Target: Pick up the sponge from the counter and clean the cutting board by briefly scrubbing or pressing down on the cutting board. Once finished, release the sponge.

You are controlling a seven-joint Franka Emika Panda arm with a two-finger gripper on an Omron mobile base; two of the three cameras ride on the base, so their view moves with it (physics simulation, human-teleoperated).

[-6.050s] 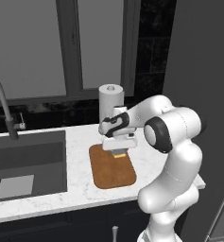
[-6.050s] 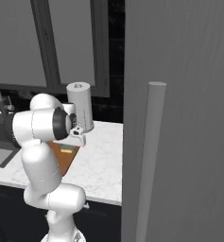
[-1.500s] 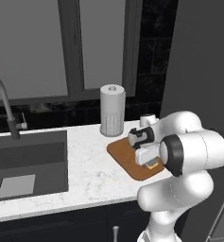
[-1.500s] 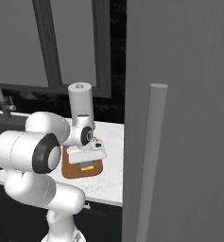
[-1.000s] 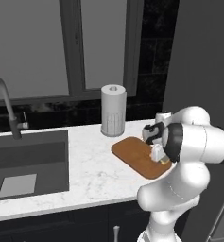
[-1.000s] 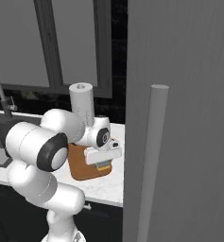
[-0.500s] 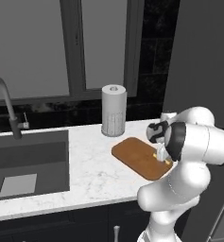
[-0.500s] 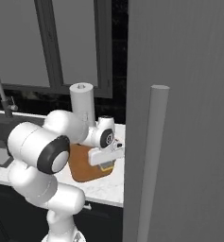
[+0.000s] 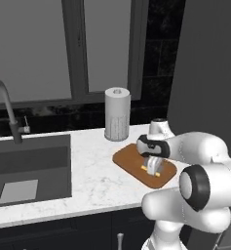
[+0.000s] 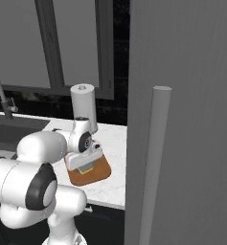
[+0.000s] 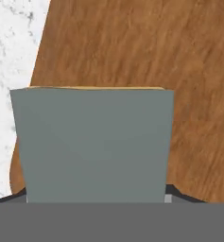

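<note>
The brown wooden cutting board (image 9: 131, 162) lies at an angle on the white marble counter (image 9: 92, 171), in front of the paper towel roll. My gripper (image 9: 152, 167) points down over the board's right half, shut on the sponge (image 9: 148, 169), whose yellow body shows beneath the hand. The sponge rests against the board. In the right base view the gripper (image 10: 83, 164) holds the sponge (image 10: 87, 167) over the board (image 10: 98, 175). In the hand view the sponge's grey top (image 11: 92, 142) lies close over the board (image 11: 146, 52), with counter (image 11: 9, 56) at the left.
A white paper towel roll (image 9: 117, 113) stands just behind the board. The dark sink basin (image 9: 29, 163) with a light-grey flat rectangle (image 9: 18, 191) and a curved faucet (image 9: 5, 107) lies to the left. A grey wall and post (image 10: 153, 162) close off the right.
The gripper has slid left across the cutting board with the sponge, from the board's right edge toward its middle. The board has shifted right and turned to an angle.
</note>
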